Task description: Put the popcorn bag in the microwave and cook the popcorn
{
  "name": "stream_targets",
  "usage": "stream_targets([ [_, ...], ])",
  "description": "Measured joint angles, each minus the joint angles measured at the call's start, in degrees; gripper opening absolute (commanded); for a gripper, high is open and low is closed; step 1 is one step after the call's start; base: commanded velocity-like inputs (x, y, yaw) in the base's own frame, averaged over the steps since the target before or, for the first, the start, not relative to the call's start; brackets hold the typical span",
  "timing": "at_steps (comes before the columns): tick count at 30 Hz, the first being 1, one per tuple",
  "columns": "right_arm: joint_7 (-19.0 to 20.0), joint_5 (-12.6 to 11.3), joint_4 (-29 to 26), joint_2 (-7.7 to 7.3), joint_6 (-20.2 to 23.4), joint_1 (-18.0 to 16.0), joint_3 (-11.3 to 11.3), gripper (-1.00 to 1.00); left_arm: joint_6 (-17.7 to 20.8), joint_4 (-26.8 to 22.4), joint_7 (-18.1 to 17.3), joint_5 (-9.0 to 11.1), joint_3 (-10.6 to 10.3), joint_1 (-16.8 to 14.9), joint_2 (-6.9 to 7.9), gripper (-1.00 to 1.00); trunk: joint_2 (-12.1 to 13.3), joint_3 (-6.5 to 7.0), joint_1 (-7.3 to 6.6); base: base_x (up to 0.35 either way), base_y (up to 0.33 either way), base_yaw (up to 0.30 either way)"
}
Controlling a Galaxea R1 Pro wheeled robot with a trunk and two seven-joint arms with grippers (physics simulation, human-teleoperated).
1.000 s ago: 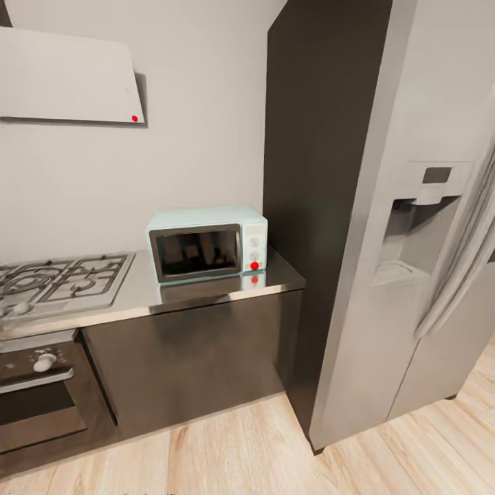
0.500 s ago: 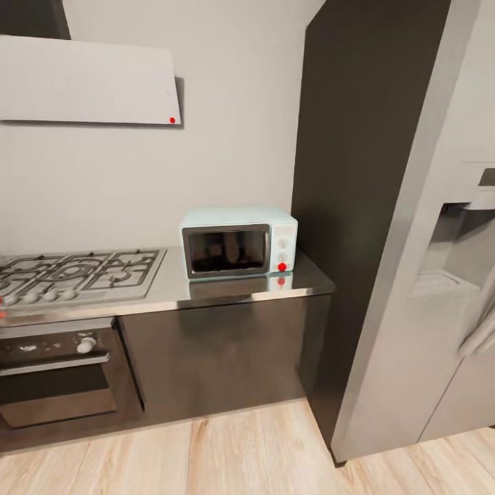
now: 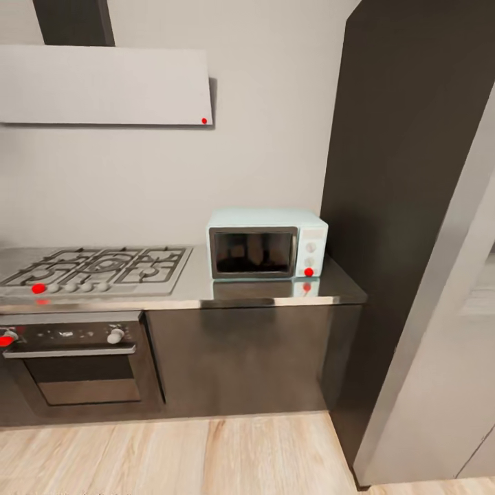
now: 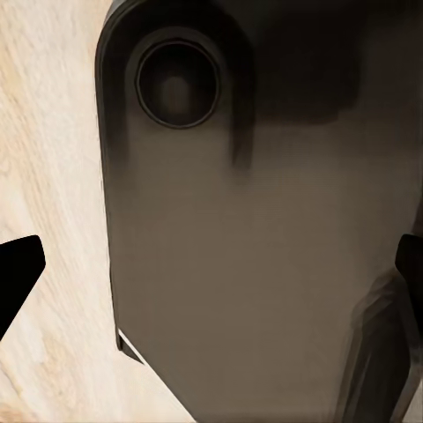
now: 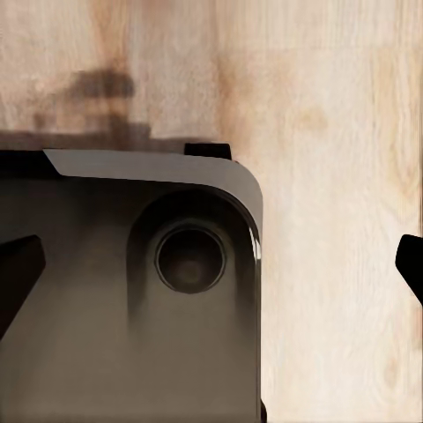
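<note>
Microwave (image 3: 267, 243): at the right end of the countertop (image 3: 199, 292), long axis along the wall, shut door facing the room.
Left gripper (image 4: 211, 273): jaws wide, empty.
Right gripper (image 5: 211, 269): jaws wide, empty.

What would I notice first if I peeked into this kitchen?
Probably the pale blue microwave with its red dot, sitting on the shiny grey countertop beside a tall dark cabinet. Next, the steel gas hob to its left, under the white hood, with an oven below.
</note>
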Motion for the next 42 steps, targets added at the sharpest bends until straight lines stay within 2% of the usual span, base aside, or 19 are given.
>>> stream_targets([
  [11,0.06,0.00,0.01,0.00,-0.01,0.00,0.00,1.00,0.00,0.01,0.00,0.00,0.00,-0.01,-0.01,1.00,0.00,0.00,0.00,0.192,-0.155,0.224],
  [18,0.08,0.05,0.01,0.00,-0.02,0.00,0.00,1.00,0.00,0.02,0.00,0.00,0.02,-0.02,0.04,1.00,0.00,0.00,0.00,0.171,-0.139,0.010],
  [30,0.08,0.06,0.01,0.00,-0.01,0.00,0.00,1.00,-0.11,-0.07,0.12,0.00,0.42,-0.02,-0.02,1.00,0.00,0.00,0.02,0.012,-0.010,-0.087],
  [35,0.08,0.15,0.09,0.00,-0.06,0.00,0.00,1.00,-0.02,-0.07,0.08,0.00,0.43,-0.02,-0.02,1.00,0.80,0.36,-0.42,0.000,0.000,-0.004],
  [42,0.08,0.16,0.10,0.00,-0.02,0.00,0.00,1.00,0.00,-0.07,0.16,0.07,0.71,-0.02,0.06,1.00,3.60,1.61,-1.95,0.000,0.000,0.000],
])
